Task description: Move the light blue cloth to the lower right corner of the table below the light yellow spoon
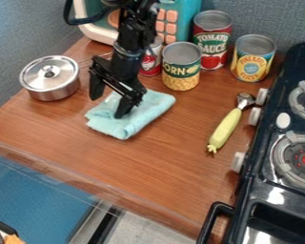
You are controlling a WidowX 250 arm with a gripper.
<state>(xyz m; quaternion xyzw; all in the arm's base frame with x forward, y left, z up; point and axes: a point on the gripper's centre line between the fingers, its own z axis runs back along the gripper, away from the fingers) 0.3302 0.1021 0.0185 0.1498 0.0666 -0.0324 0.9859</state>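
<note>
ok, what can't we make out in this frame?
All camera view:
- Light blue cloth: patch under the gripper, hidden by a finger; finger pressure on it can't be told.
- Small red can: left side, behind the arm.
- Metal pot: contents, hidden by the lid.
- Teal toy appliance: top, cut off by top edge.
- Stove: cut off by right and bottom edges.

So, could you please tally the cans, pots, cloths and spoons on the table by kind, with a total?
Cans: 4, one partly behind the gripper
Pot: 1
Cloth: 1
Spoon: 1
Total: 7
</note>
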